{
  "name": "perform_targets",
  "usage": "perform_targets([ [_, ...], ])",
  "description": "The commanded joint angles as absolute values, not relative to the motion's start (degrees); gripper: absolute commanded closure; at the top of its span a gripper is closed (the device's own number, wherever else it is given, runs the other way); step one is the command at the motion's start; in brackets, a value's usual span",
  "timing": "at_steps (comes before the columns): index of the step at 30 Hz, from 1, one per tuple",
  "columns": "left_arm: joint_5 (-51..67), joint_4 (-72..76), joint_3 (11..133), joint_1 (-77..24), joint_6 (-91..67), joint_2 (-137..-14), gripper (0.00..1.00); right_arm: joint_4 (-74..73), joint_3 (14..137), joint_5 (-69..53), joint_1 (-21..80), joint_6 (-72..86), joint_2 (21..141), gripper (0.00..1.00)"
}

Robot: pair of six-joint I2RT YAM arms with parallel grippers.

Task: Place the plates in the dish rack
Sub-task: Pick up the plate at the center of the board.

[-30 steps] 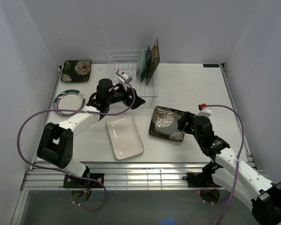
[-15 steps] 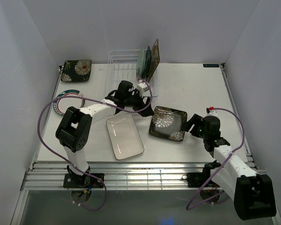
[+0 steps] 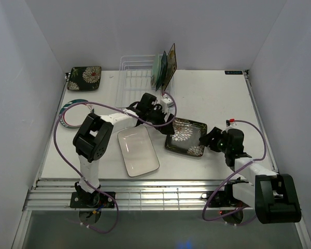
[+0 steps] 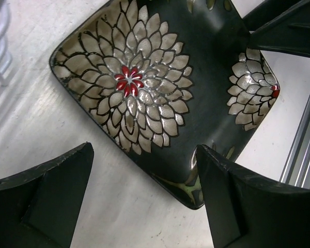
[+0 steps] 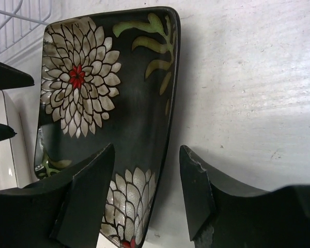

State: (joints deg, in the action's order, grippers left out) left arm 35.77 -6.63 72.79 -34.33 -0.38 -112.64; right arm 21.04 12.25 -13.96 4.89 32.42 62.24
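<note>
A dark square floral plate lies flat on the table between both grippers. My left gripper is open at its upper-left corner. In the left wrist view one finger overlaps the plate's corner and the other rests over bare table. My right gripper is open at the plate's right side; its jaws straddle the plate's rim without touching it. The white wire dish rack stands at the back with plates upright at its right end.
A white rectangular plate lies just left of the dark one, under the left arm. Another dark floral plate sits at the back left. A round green-rimmed plate lies by the left wall, crossed by a cable.
My left arm swung right, from in front of the rack to the dark plate's corner. My right gripper moved onto the plate's right rim and its jaws narrowed.
</note>
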Motion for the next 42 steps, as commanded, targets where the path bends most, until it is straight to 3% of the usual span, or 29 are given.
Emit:
perform_targets([
  [1,35.2,-8.8,75.5,-34.5,-0.3,-114.7,0.1,27.4,12.1,-16.7,4.4,33.0,65.0,0.41],
  [16,32.9,-12.6,80.3,-34.9,-0.8,-121.0,0.2,35.2,12.0,-18.6,4.3,32.9,71.1,0.49],
  [24,23.3,-9.9,77.3,-35.1,-1.2,-116.6,0.21,35.2,11.9,-17.9,4.3,32.3,71.2,0.54],
  [34,24.1,-7.8,74.6,-35.2,-0.7,-112.7,0.21,36.4,12.2,-19.0,4.4,32.0,72.5,0.65],
  [42,25.2,-7.8,74.5,-35.3,-0.3,-111.7,0.21,39.5,12.7,-20.9,4.4,32.4,77.1,0.57],
])
